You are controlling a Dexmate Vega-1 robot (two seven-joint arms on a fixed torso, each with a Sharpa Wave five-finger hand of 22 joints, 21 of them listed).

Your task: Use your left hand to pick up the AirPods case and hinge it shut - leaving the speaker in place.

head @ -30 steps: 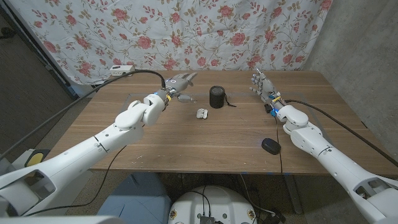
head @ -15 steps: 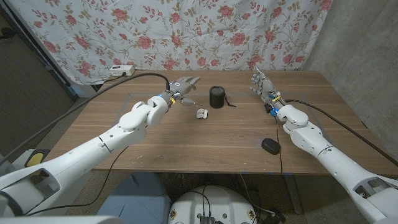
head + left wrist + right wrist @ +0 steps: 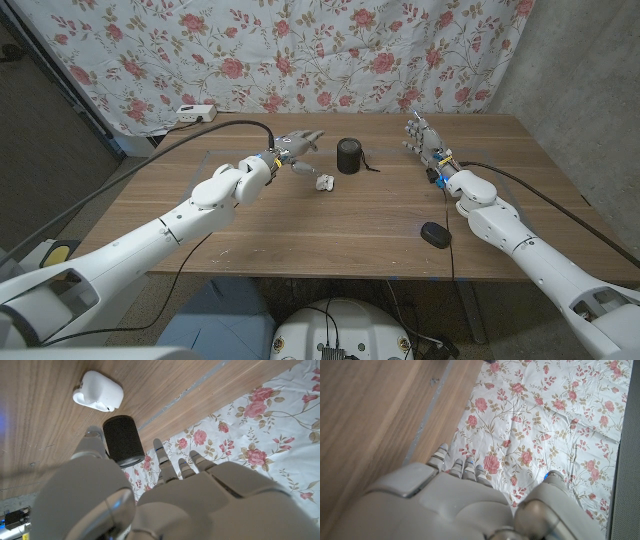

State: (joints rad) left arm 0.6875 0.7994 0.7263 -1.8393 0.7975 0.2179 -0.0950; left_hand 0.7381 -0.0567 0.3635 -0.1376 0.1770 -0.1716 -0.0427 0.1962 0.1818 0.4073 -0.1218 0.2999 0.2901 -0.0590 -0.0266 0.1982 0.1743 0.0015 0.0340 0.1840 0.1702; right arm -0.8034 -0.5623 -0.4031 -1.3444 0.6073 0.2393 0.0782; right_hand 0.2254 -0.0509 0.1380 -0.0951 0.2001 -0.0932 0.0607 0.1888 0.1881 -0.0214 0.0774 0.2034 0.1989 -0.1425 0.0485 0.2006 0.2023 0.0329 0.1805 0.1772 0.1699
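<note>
Left hand [image 3: 296, 146] hangs over the table [image 3: 300, 235] with fingers spread, holding nothing. It sits just left of the case [image 3: 323, 182], not touching it. In the left wrist view the fingers [image 3: 162, 462] reach out toward the speaker [image 3: 122, 439] and the floral cloth [image 3: 260, 420] behind it; nothing sits between them.

Case lies on the wood near table centre, just in front-left of the speaker [image 3: 348, 155], apart from it. In the left wrist view the case [image 3: 98, 392] is white and rounded, with its lid looking ajar at one end; I can't read the hinge angle.

Speaker is a black cylinder, upright, with a short dark cord trailing off its right side.

Right hand [image 3: 423, 138] is up at the table's far right, fingers extended and slightly apart, empty. Right wrist view shows its fingertips [image 3: 465, 466] against the cloth [image 3: 540, 420] and the table edge [image 3: 432, 407].

Small black object [image 3: 435, 235] lies on the table by the right forearm, with a thin cable running past it toward the front edge. White power strip [image 3: 195, 111] sits past the table's far-left corner.
</note>
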